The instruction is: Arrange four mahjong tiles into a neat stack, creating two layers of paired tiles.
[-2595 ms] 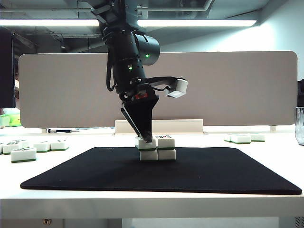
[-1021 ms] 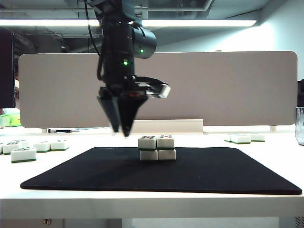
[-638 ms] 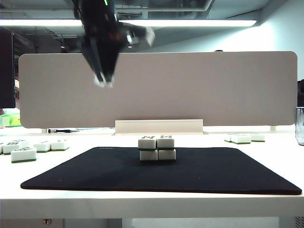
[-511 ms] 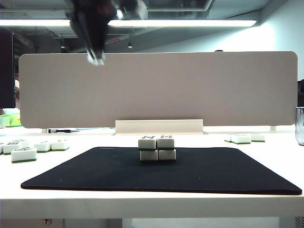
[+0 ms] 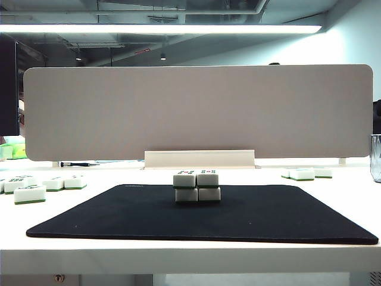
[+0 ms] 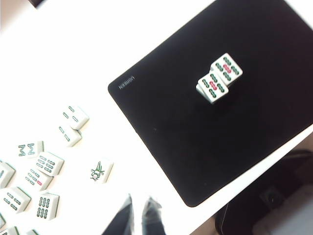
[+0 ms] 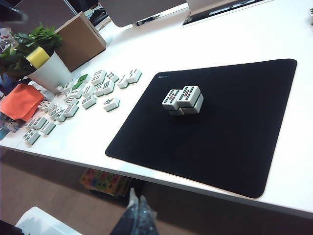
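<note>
The stack (image 5: 197, 186) sits on the black mat (image 5: 119, 214), two tiles wide, two high, faces up on the top pair. Top layer lines up w/ the bottom one, thin green bands showing between layers. Nothing touches it.

Left gripper (image 6: 139, 218) is high above the table, well apart from the stack; only its blurred fingertips show in the left wrist view, close together w/ a narrow gap, nothing between them, so it reads as closed & empty. From that gripper the stack (image 6: 219, 78) lies far off across the mat, and the loose tiles (image 6: 44, 166) lie on the white table (image 6: 73, 58) off the mat's edge, nearer the tips.

Right gripper (image 7: 138, 213) hangs off the near table edge, pulled back from the mat; its dark tips look pressed together, nothing held. Stack (image 7: 182, 100) is well ahead of it, mid-mat. A scatter of spare tiles (image 7: 78, 100) lies beyond the mat's side, w/ a potted plant (image 7: 34, 58) & a cardboard box (image 7: 78, 41) behind.

Neither gripper appears in the exterior view.
</note>
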You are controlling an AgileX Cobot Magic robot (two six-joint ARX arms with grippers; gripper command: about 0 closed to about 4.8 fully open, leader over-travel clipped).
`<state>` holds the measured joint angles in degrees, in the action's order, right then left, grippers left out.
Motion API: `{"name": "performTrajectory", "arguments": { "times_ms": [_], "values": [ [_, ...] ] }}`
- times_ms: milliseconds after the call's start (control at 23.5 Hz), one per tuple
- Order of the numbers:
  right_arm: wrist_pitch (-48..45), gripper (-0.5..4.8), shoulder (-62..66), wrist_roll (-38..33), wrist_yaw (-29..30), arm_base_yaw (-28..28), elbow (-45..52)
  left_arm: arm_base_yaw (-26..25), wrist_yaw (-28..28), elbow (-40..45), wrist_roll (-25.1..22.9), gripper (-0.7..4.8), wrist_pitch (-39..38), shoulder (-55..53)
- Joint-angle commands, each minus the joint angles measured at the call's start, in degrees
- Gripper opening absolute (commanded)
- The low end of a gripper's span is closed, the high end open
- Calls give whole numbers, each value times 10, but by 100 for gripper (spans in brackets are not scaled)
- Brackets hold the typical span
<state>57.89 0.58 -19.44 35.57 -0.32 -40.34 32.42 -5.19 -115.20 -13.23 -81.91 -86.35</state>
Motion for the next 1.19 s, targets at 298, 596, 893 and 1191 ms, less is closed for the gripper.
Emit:
{"name": "performTrajectory", "arguments": {
  "times_ms": [298,596,893,1191],
  "values": [
    [-7,-1,-6,2,0,0,-2,0,-7,-2,-5,25,-1,39],
    [-7,-1,-6,2,0,0,-2,0,-15,0,-28,25,21,38],
    [-7,-1,-6,2,0,0,-2,-65,13,131,30,25,252,117],
    [-7,-1,-6,2,0,0,-2,-162,31,413,104,25,432,278]
  ]
}}
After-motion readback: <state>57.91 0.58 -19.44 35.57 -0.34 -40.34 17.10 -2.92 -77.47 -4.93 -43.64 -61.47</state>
